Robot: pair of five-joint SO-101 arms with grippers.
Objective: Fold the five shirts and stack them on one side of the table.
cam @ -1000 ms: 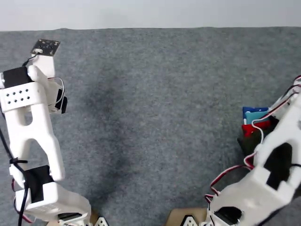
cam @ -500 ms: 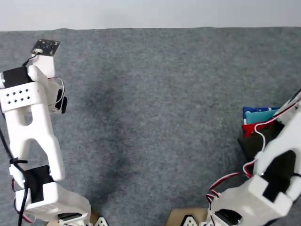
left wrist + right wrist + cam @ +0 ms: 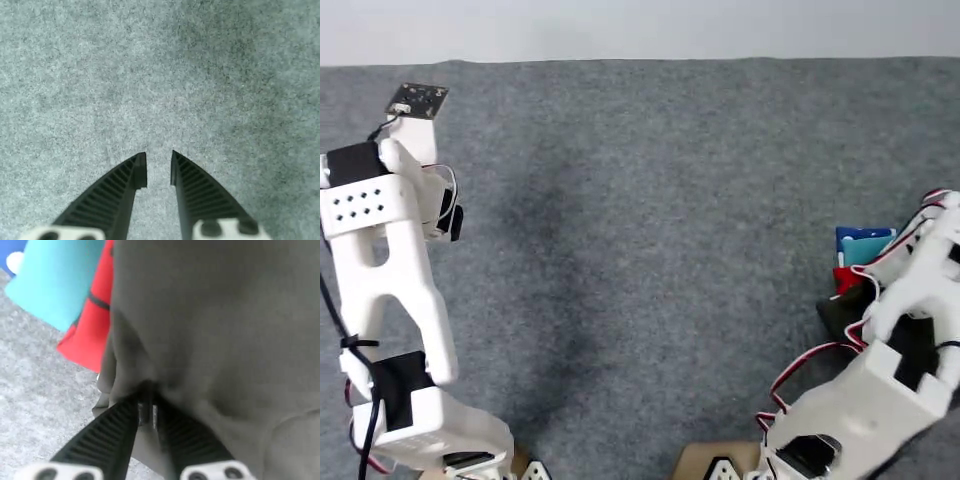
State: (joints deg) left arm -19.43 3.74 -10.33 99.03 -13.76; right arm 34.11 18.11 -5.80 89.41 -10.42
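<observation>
R hand point(image 3: 148, 412) clenched on grey shirt point(image 3: 210, 330), overlapping red shirt point(image 3: 87, 340) & teal shirt point(image 3: 55, 280) at surface's point(image 3: 650, 200) right edge; L hand point(image 3: 159, 170) released, slightly parted.

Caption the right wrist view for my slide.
Right gripper pinching the dark grey shirt, red shirt and turquoise shirt alongside.

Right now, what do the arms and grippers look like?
The left arm and right arm are blocky white plastic with black motors. Red and white wires loop along the right one. The left gripper and right gripper have black ribbed fingers.
</observation>
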